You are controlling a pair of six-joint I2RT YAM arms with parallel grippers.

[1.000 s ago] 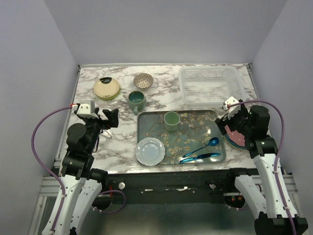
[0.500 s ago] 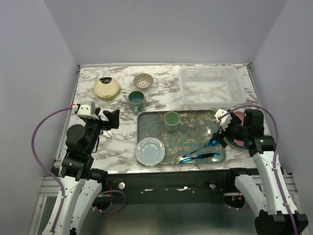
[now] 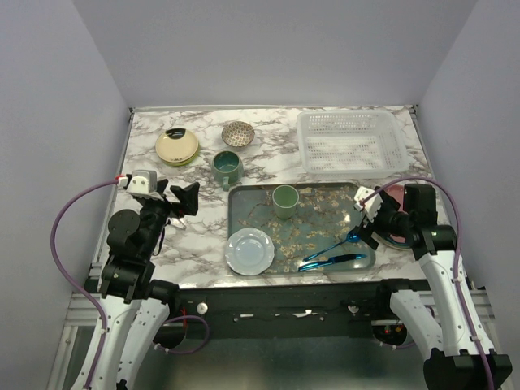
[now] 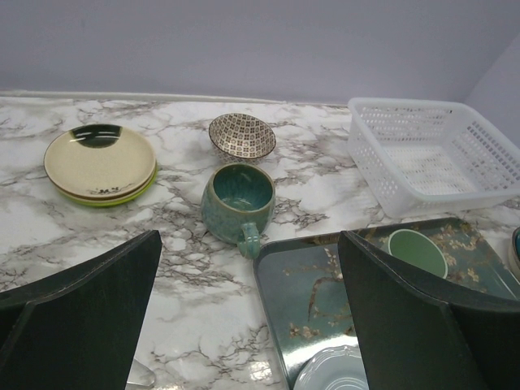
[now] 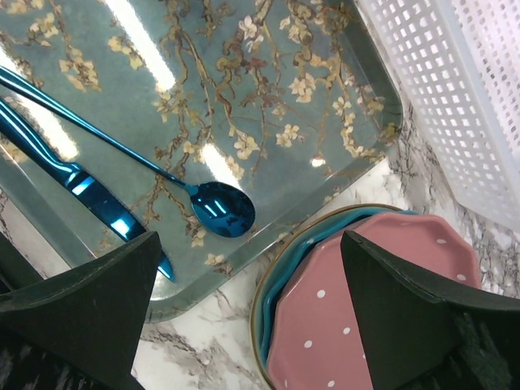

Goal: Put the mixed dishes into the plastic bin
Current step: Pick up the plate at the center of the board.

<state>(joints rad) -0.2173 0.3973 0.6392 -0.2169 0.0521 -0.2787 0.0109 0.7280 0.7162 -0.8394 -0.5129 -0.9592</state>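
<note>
Right fingers (image 5: 414, 317) shifted; marble tabletop (image 3: 203, 227) (walls (image 3: 268, 49) perhaps lilac).

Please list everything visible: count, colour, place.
Lattice plastic basket: one, white, far right.
Round plate stack: one, cream over lime, far left.
Patterned small bowl: one, brown-white, far centre.
Handled mug: one, dark teal, beside bowl.
Floral tray: one, greyish teal, near centre.
Small cup: one, green, on tray.
Spoon, knife: one each, blue, on tray.
Scalloped plate: one, pale blue, tray's near-left corner.
Dotted plate: one, pink, on teal plate beside tray.
Left gripper, right gripper: black, open.
</note>
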